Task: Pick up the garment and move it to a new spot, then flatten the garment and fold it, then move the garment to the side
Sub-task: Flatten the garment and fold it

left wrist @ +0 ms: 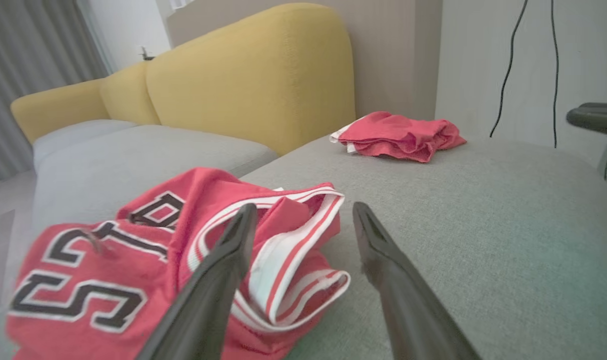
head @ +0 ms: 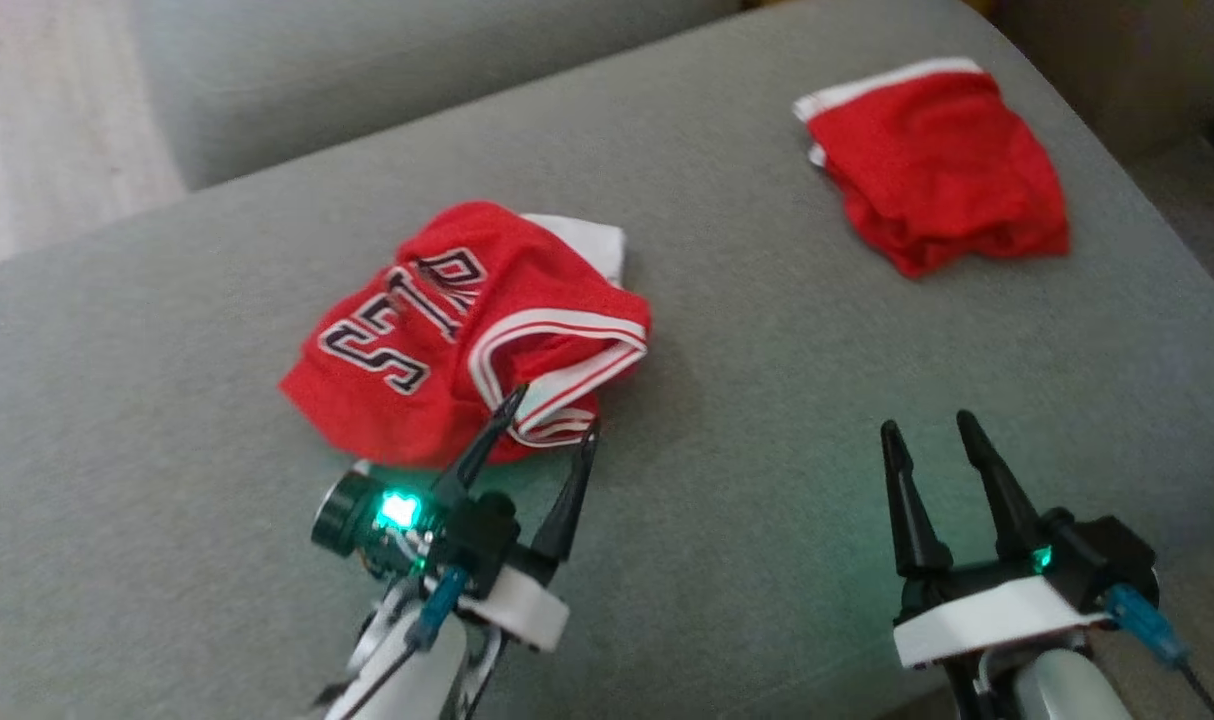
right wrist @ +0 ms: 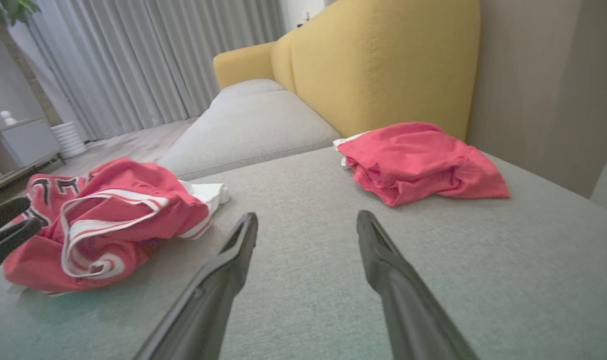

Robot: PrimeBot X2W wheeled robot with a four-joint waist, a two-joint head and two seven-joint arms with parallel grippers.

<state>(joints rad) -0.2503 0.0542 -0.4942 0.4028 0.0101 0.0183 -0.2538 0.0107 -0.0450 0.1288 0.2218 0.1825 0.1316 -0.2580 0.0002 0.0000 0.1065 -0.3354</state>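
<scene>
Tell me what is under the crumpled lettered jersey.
White fabric pokes out from beneath the far edge of the jersey, on the grey cushion. How far it reaches under, and anything else beneath, is covered by the jersey.

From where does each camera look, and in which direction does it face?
Head view: on the robot's head, facing forward and down at the grey seat with the jersey and the folded cloth; left gripper and right gripper show at the bottom.
Left wrist view: on the left wrist, facing along its fingers at the jersey.
Right wrist view: on the right wrist, facing along its fingers over bare seat.
Shared: all see both garments.
</scene>
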